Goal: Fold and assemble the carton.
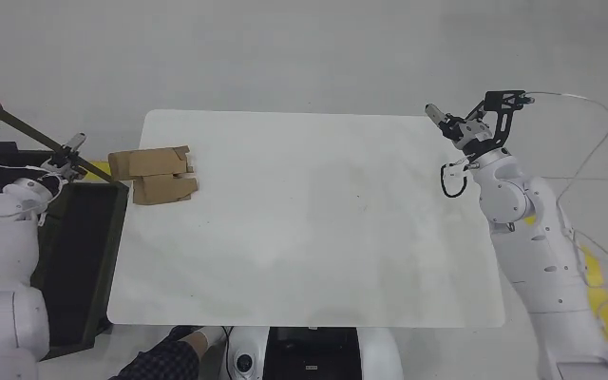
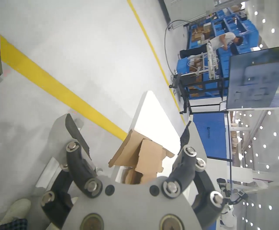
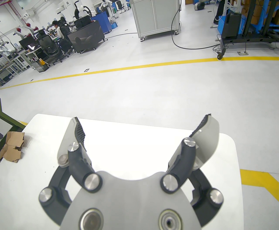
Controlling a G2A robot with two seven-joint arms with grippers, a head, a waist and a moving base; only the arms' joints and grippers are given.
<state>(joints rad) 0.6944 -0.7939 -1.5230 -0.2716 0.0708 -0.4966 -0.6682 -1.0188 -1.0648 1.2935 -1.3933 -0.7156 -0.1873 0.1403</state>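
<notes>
In the top view, a creased, flattened cardboard carton (image 1: 157, 176) is being shown at the left edge of the smooth white table (image 1: 313, 228). In the left wrist view, the left gripper (image 2: 129, 122) is being held wide, its body partly hiding the carton. In the right wrist view, the right gripper (image 3: 142, 117) is being held wide too, well apart from the carton.

A white table (image 1: 313, 237) with rounded corners stands on a pale grey floor (image 1: 285, 57). A dark bin (image 1: 81, 256) sits just beside its left edge. Beyond the far edge a yellow line (image 3: 139, 66) crosses the floor, and a grey cabinet (image 3: 155, 16) stands farther off. Elsewhere in the room are blue shelves (image 2: 218, 32) and a dark screen (image 2: 252, 80).
</notes>
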